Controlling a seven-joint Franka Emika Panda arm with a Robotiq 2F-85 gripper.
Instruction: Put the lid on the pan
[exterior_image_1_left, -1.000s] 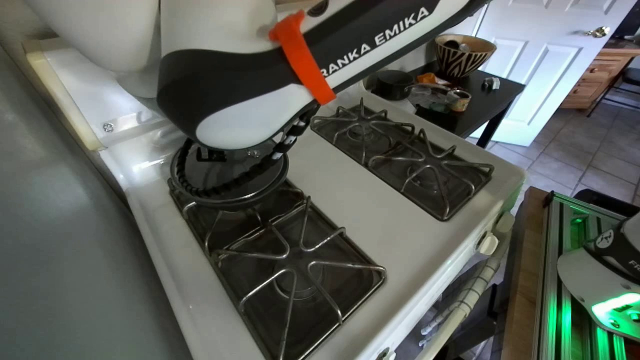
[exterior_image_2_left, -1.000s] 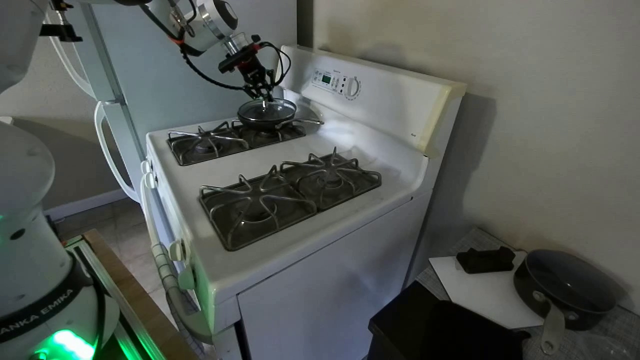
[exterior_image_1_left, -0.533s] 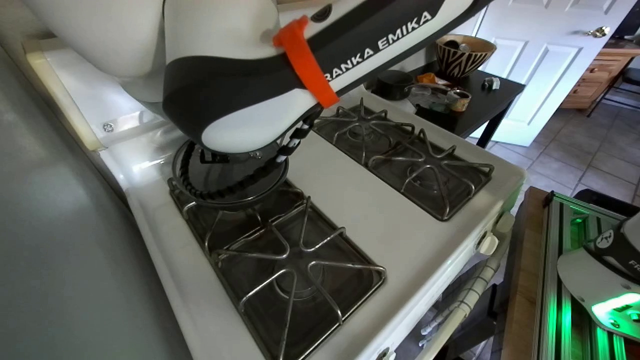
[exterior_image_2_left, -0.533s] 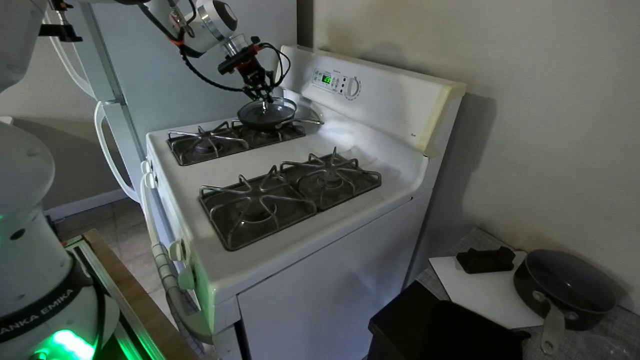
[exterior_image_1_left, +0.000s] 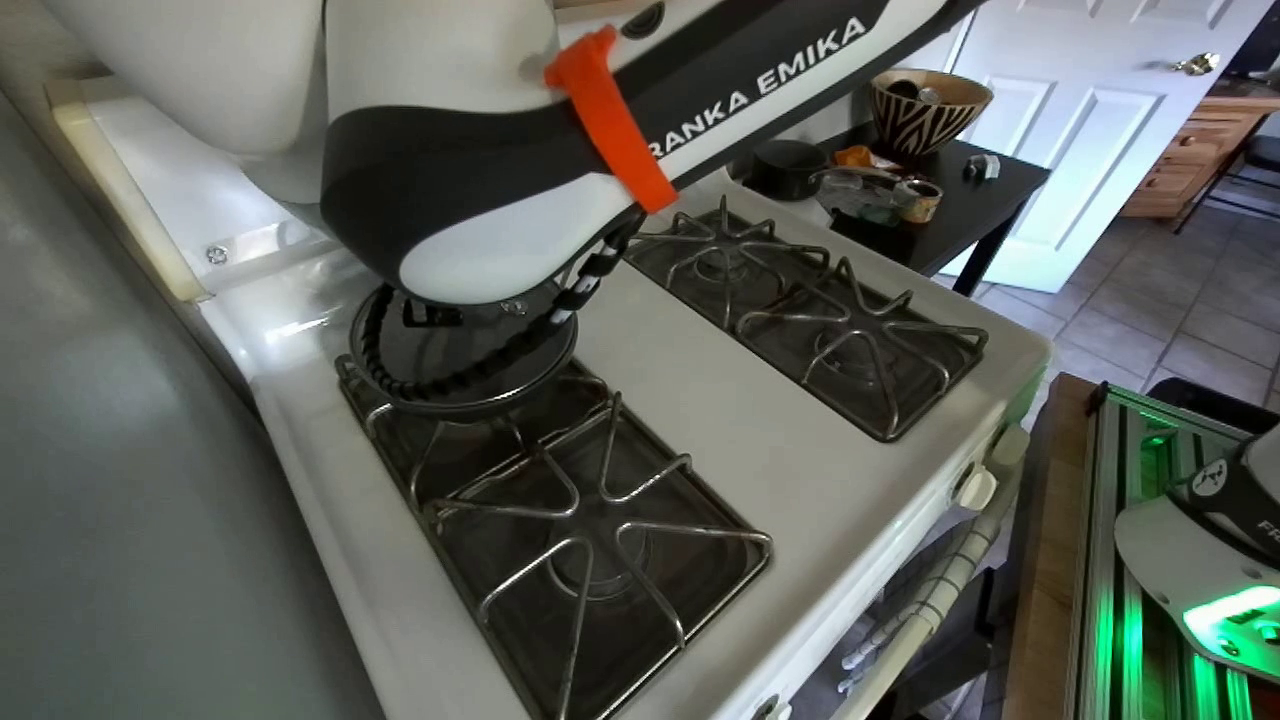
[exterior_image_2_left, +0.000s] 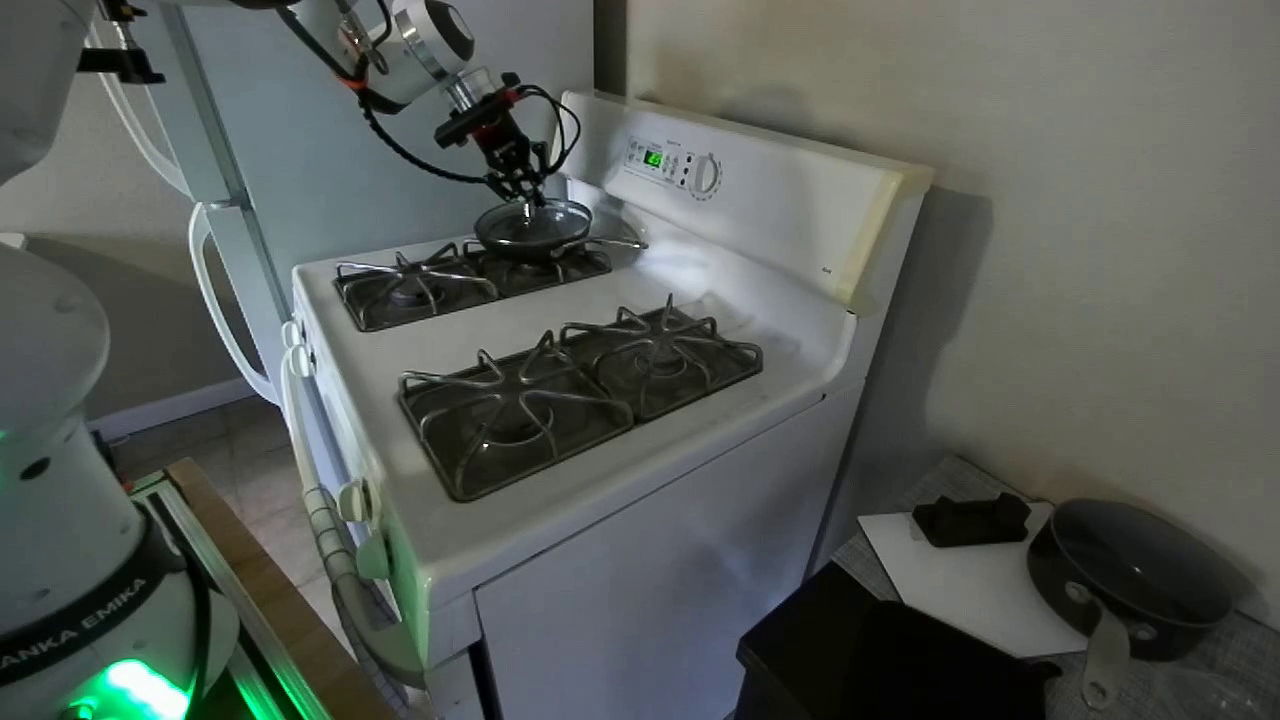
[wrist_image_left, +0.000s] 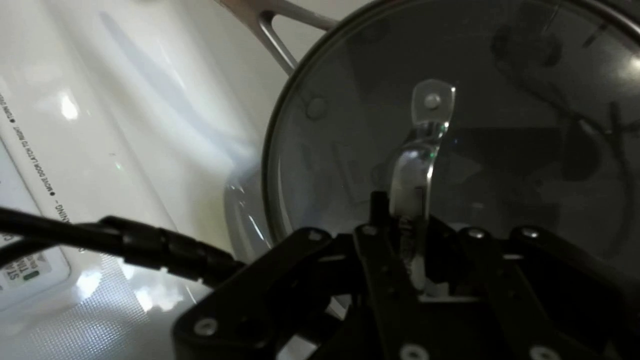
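Observation:
The clear glass lid (wrist_image_left: 340, 125) fills much of the wrist view, with an arched strap handle (wrist_image_left: 412, 170) at its middle. My gripper (wrist_image_left: 407, 225) has one finger on each side of this handle and is shut on it. In an exterior view my gripper (exterior_image_2_left: 530, 197) reaches down to the lid (exterior_image_2_left: 508, 222), which lies over the dark pan (exterior_image_2_left: 525, 252). The pan's handle (wrist_image_left: 250, 12) sticks out past the lid's rim. In an exterior view the arm partly covers the lid (exterior_image_1_left: 455, 350). I cannot tell whether the rim sits flush all around.
The pan stands on a back burner by the stove's back panel (exterior_image_2_left: 740, 190). Raised burner grates (exterior_image_2_left: 520, 400) cover the stove top. A grey fridge (exterior_image_2_left: 400, 150) stands close behind the gripper. A dark pot (exterior_image_2_left: 1125, 580) sits on a side table.
The lid has shifted slightly, rightward in an exterior view, and its rim sits a touch lower than half a second ago. The arm has moved only a little. The gripper stays shut on the handle.

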